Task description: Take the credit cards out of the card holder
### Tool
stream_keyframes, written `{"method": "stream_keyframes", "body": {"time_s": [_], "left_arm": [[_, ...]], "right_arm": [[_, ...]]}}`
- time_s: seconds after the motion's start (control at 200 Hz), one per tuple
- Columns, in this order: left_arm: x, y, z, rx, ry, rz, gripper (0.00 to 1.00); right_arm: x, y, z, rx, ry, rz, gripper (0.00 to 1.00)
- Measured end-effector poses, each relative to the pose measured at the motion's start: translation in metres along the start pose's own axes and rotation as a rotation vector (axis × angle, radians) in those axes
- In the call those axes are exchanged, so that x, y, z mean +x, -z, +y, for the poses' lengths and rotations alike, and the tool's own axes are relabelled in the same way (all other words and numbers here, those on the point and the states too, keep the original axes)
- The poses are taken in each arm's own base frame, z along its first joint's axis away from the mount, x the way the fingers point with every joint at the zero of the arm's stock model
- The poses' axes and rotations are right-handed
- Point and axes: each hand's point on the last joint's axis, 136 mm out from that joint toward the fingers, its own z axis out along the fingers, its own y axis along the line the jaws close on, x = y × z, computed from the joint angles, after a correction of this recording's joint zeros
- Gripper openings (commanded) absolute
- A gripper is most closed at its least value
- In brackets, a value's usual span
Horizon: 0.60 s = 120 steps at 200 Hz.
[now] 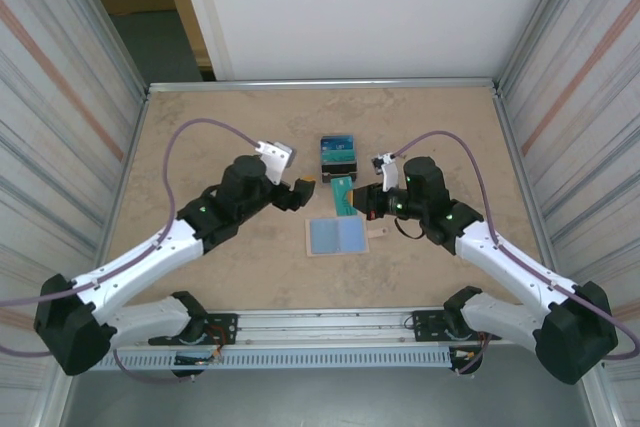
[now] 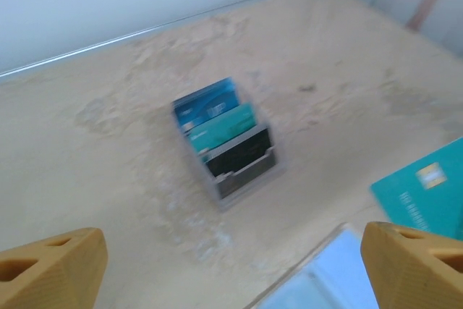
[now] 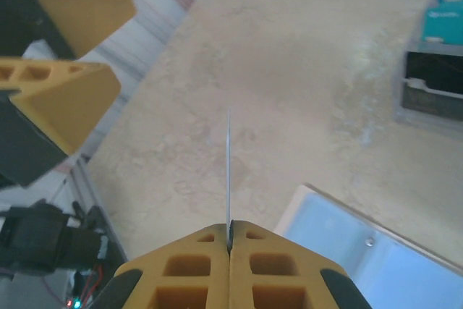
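Mottled tan desk point(image 1: 200, 137) carries the card holder point(image 1: 338, 154), several credit cards point(image 2: 217, 117) upright inside, just beyond the left claw point(image 2: 231, 244), which gapes wide and empty. The right claw point(image 3: 229, 240) is pinched tight on one teal card point(image 3: 228, 171), edge-on ahead of its tips.

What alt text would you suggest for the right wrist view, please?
The right pincer is shut on a thin card seen edge-on, above a beige table. The left pincer sits upper left; a pale blue panel lies lower right, and the card holder is cut off at the right edge.
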Motion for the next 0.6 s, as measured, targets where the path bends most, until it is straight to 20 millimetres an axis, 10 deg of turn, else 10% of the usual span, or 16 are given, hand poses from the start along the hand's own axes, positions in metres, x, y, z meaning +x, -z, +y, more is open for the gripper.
{"method": "stream_keyframes", "body": {"time_s": [0.461,0.601], "left_arm": [[-0.022,0.018,-0.064,0.494,-0.319,0.005,0.78],[-0.012,0.010,-0.074,0.580,-0.367,0.057,0.58]], "right_arm": [[-0.016,-0.002,0.052,-0.213,0.220,0.148,0.00],[-0.009,-0.003,0.056,-0.244,0.241,0.201,0.00]]}}
